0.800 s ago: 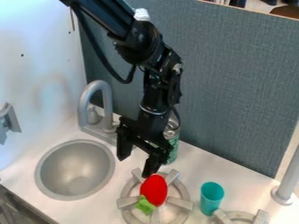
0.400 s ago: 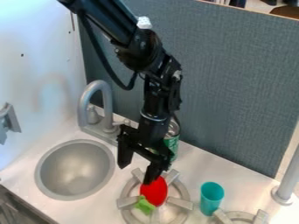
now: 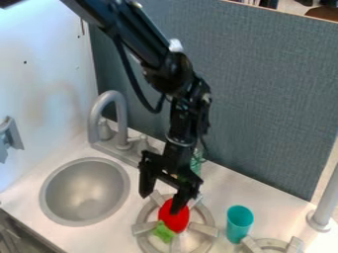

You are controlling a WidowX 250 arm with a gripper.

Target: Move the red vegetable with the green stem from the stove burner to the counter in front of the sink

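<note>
The black gripper (image 3: 159,203) hangs over the back of the left stove burner (image 3: 206,230), its two fingers spread apart. Its right finger overlaps the upper part of a red strawberry-like toy (image 3: 170,223); whether they touch I cannot tell. That toy lies on the burner, with its green leafy end (image 3: 163,232) towards the front left. The left finger stands between the sink and the burner. Behind the gripper, a green can (image 3: 196,163) is mostly hidden by the arm.
A round sink (image 3: 84,192) with a grey faucet (image 3: 109,111) lies on the left. Right of the burner stands a teal cup (image 3: 239,223), beside a second burner (image 3: 271,244). A grey post (image 3: 323,210) rises at the right edge, and a grey-blue partition (image 3: 264,99) runs behind.
Over these frames the gripper has come lower and shifted slightly right, so its right finger now covers more of the red toy. The arm now hides more of the can. The toy has not moved.
</note>
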